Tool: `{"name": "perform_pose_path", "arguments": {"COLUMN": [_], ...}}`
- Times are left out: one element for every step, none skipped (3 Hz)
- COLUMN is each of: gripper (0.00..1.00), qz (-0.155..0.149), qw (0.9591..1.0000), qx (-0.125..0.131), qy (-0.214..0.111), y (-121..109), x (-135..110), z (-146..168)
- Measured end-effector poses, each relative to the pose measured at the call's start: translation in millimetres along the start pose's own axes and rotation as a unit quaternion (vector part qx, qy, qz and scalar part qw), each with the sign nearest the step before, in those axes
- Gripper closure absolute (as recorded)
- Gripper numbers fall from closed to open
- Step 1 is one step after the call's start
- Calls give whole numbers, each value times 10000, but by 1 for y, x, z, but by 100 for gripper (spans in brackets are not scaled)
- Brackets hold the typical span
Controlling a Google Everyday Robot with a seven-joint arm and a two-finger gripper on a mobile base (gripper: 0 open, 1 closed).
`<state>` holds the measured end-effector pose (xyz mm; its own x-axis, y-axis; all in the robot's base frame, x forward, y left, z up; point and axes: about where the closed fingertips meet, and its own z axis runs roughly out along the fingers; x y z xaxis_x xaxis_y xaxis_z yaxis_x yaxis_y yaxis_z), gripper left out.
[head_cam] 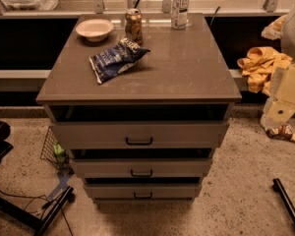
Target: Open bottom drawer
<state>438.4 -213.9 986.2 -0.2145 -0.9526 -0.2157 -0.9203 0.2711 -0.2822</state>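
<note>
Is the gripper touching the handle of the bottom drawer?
Apart. The camera view shows the gripper at the right edge, beside the cabinet, with floor between it and the handle of the bottom drawer.

Your bottom drawer (113, 191) is the lowest of three: a flat grey-brown front, level, with a small black bar handle (143, 195) at its middle. Your gripper (279, 113) hangs far right, well apart from it

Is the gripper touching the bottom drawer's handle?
No, the gripper hangs at the right edge, clear of the bottom drawer and its black handle.
</note>
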Motion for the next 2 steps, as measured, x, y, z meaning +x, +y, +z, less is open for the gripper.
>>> {"name": "perform_pose_path", "arguments": {"gripper": [0, 0], "qz": [0, 24], "qw": [10000, 9999], "qx": [1, 124], "qy": [0, -82], "y": [0, 1], "x": [0, 1], "z": [0, 9]}}
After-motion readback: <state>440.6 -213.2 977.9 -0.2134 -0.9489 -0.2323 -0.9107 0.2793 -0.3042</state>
